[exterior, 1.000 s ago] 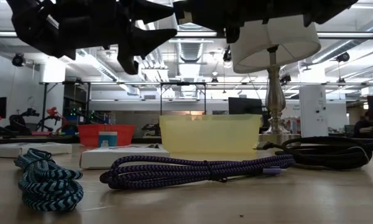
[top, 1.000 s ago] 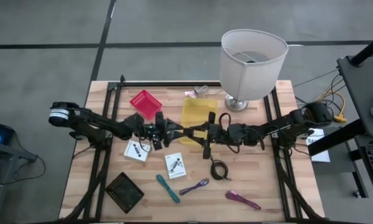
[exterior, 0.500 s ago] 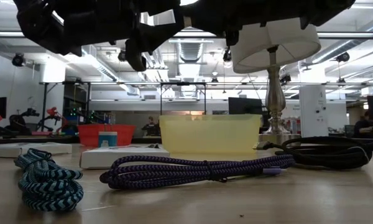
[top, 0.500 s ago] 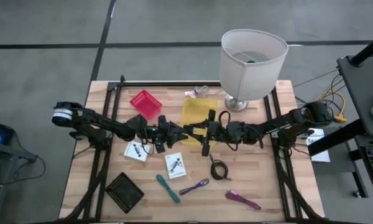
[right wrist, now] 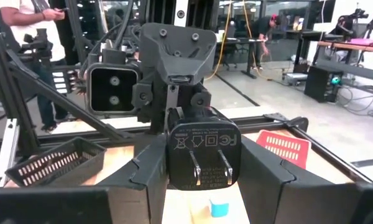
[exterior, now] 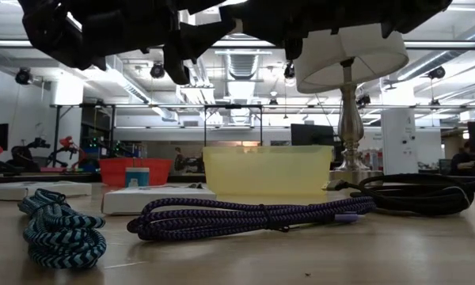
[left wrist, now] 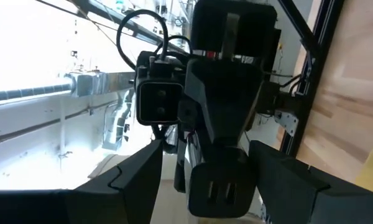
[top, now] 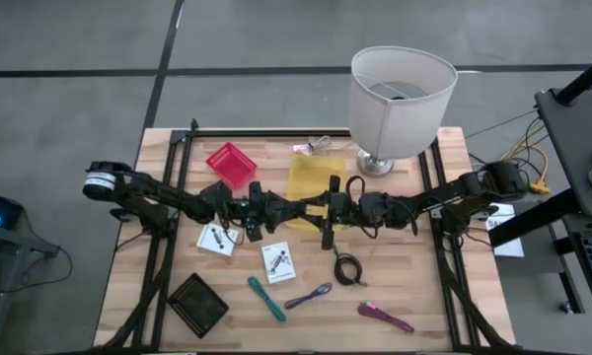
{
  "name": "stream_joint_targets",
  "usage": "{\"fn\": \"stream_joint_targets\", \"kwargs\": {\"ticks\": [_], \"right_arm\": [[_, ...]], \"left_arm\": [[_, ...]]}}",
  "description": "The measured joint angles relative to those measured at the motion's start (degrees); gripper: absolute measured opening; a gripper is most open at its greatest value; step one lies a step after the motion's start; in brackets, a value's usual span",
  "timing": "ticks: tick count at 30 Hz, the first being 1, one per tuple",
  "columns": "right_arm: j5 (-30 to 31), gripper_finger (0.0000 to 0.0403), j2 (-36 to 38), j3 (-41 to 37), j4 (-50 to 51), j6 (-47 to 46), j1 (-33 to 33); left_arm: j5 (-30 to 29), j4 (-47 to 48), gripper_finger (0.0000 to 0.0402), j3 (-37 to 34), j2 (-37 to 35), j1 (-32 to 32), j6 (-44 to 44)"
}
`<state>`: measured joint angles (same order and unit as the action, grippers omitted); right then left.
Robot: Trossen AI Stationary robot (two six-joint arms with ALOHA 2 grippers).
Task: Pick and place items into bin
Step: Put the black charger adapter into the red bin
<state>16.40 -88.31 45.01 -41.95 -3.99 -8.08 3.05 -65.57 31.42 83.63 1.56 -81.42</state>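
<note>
Charger point(right wrist: 202, 157), rigid, light and smooth, sits clamped in the right tool point(right wrist: 202, 180), left tool point(left wrist: 205, 186) still part open around it, mid-counter; grip flat sides.

A black plug charger point(right wrist: 198, 158) hangs prongs-out above the yellow bin point(top: 307, 187), while two white cards point(top: 215, 240), a coiled black cable point(top: 348, 267) and teal point(top: 267, 298) and purple braided cables point(top: 309, 296) lie loose on the wood.
</note>
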Motion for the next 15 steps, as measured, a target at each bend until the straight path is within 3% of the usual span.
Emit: {"fn": "stream_joint_targets", "kwargs": {"ticks": [15], "right_arm": [[-0.2,0.0141,0.6,0.0,-0.3,-3.1,0.0]], "left_arm": [[-0.1,0.0,0.0222,0.0,0.3,0.0,-0.5]]}}
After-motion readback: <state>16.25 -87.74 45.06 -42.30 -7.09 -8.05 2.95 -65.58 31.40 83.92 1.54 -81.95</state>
